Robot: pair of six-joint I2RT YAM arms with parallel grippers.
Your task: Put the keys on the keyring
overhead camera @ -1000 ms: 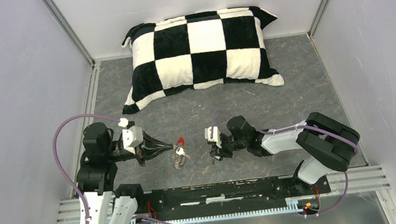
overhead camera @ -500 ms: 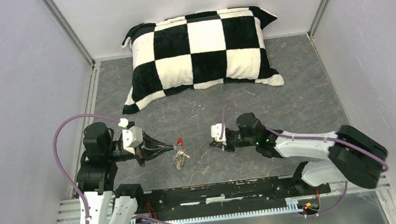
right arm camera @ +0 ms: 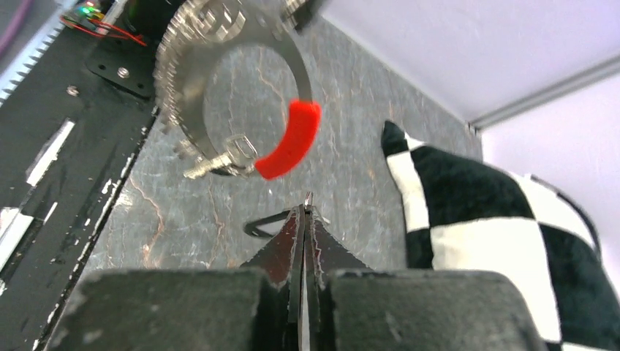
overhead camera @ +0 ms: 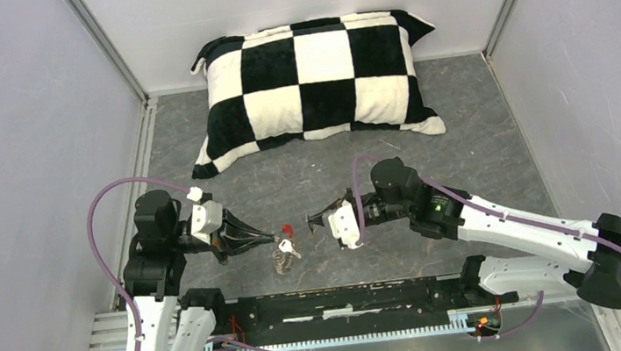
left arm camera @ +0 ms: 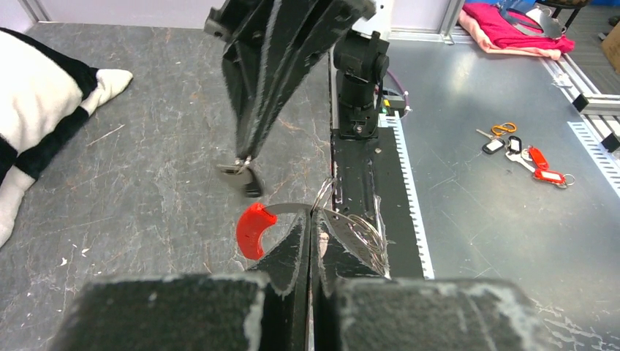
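Note:
My left gripper (overhead camera: 271,235) is shut on the keyring (overhead camera: 281,254), a silvery coiled loop with a red sleeve (overhead camera: 286,229), and holds it above the floor. In the left wrist view my left gripper (left arm camera: 311,218) pinches the wire beside the red sleeve (left arm camera: 253,230). My right gripper (overhead camera: 314,221) is shut on a key (left arm camera: 242,174) with a dark head and points at the ring from the right, a short gap away. In the right wrist view my right gripper (right arm camera: 305,208) sits just below the keyring (right arm camera: 183,102). A small silvery piece (right arm camera: 219,162) hangs on the ring; I cannot tell if it is the second key.
A black-and-white checkered pillow (overhead camera: 314,78) lies at the back. A black rail (overhead camera: 348,299) runs along the near edge. Outside the cell, tagged keys (left arm camera: 523,153) lie on a metal surface and a pink cloth (left arm camera: 512,29) lies beyond them. Walls close in both sides.
My right arm has stretched out and turned its gripper, bringing the tip with the key left toward the keyring. My left gripper has shifted slightly toward the near edge with the ring.

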